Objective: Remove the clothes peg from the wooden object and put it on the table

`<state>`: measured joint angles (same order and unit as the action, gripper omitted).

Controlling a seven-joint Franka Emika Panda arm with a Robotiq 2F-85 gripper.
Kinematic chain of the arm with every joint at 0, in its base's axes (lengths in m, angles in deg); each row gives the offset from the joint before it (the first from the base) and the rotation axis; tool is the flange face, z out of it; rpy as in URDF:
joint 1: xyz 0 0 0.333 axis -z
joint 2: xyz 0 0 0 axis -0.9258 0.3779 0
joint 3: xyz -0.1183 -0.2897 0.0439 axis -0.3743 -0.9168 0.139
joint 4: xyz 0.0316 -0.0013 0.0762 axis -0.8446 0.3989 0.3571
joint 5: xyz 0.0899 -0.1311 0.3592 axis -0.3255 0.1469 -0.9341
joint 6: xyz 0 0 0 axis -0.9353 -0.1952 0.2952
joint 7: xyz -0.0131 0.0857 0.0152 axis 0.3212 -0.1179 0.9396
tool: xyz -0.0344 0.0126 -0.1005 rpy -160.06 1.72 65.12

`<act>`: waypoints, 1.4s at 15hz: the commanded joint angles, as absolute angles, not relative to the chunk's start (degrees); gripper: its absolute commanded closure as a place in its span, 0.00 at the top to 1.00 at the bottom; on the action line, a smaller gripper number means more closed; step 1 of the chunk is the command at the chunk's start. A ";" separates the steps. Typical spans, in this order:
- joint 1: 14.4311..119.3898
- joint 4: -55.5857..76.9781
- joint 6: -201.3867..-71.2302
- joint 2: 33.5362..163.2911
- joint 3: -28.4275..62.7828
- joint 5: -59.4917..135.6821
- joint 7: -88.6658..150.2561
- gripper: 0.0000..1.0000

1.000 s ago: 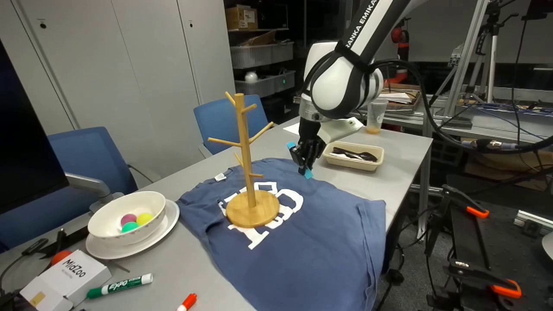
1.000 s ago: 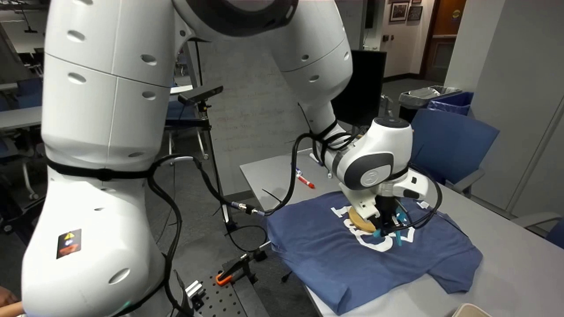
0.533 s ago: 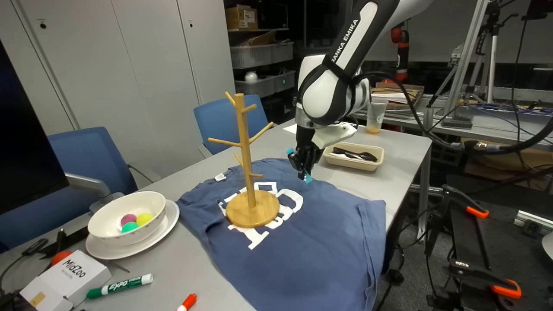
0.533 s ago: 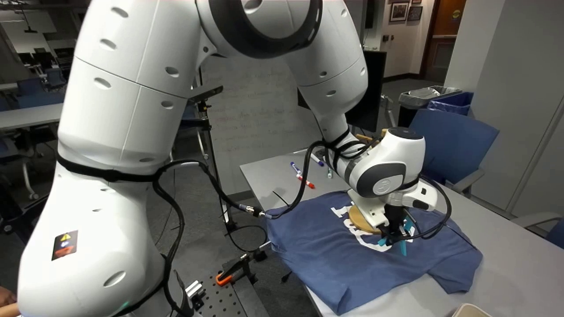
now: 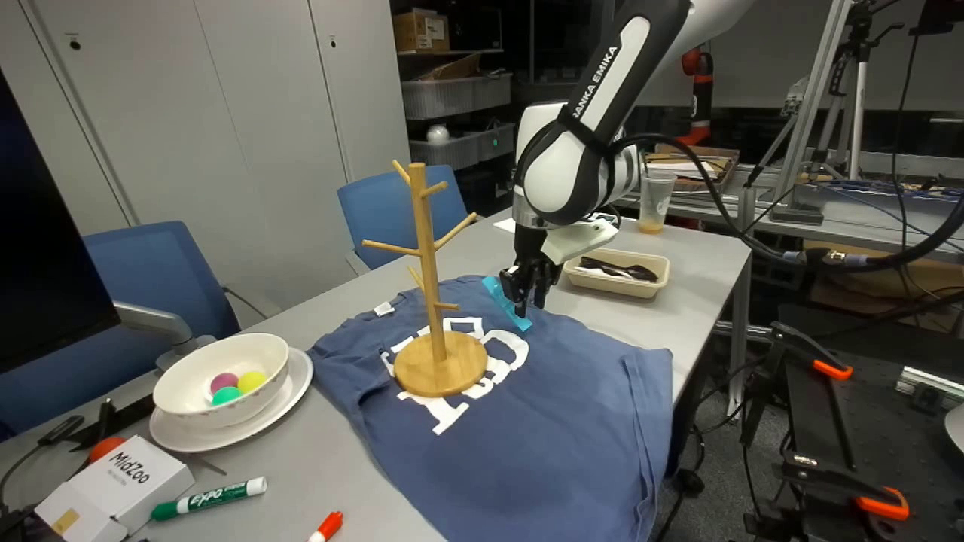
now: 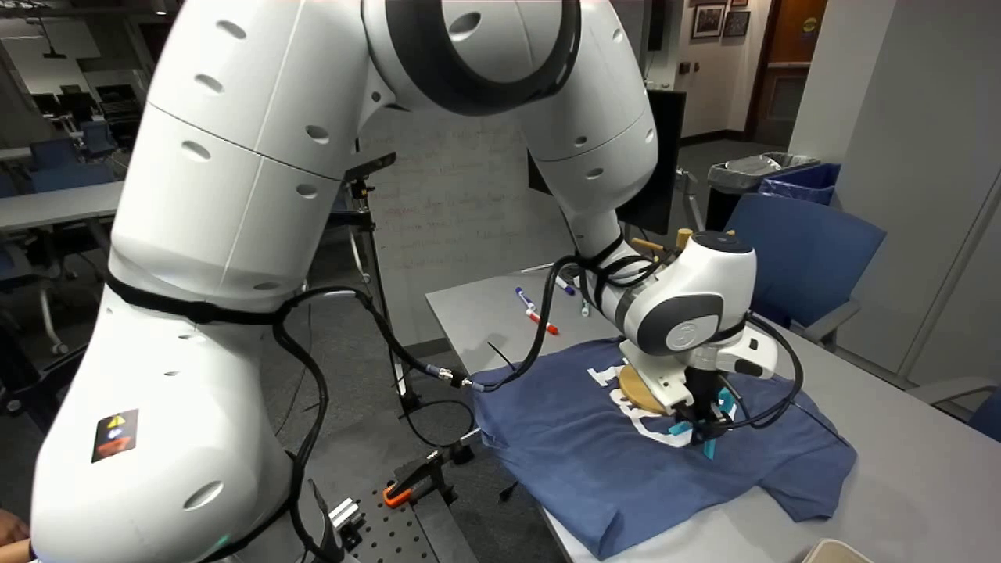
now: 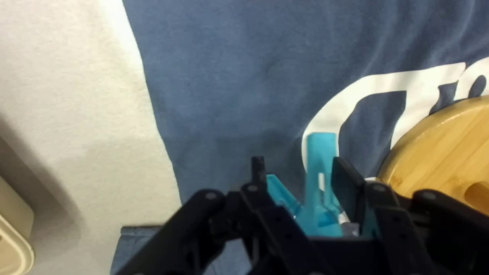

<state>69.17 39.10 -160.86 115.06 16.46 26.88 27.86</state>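
The teal clothes peg (image 5: 507, 304) is off the wooden stand (image 5: 428, 263) and shows low over the blue T-shirt, behind the stand's base; it is still above the cloth. My gripper (image 5: 530, 304) is right at it, fingers apart. In the wrist view the peg (image 7: 321, 152) shows between the spread fingers of the gripper (image 7: 298, 160), with a gap beside its long arm. The stand's round base (image 7: 439, 149) is to the right there. In an exterior view the peg (image 6: 709, 449) is partly hidden by the gripper (image 6: 698, 432). The grey-white table (image 5: 316, 436) extends around the shirt.
The T-shirt (image 5: 557, 429) covers the table's middle under the stand. A beige tray with dark utensils (image 5: 617, 272) stands behind the gripper. A bowl with coloured balls (image 5: 222, 380), a white box (image 5: 117, 489) and a green marker (image 5: 209, 498) are near the front.
My arm has come down toward the shirt and a little toward the stand. The fingers have opened, and the peg has dropped lower and shows more fully beside the gripper.
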 commanded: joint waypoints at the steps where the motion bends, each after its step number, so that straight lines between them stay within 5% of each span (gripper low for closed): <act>1: 69.98 37.62 -158.14 115.28 16.59 28.04 28.24 0.80; 4: 69.95 38.32 -158.02 114.66 16.45 28.13 28.32 0.99; 21: 60.71 57.02 -159.30 94.15 11.93 44.11 21.31 1.00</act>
<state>63.57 52.10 -160.30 100.62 14.12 38.82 24.85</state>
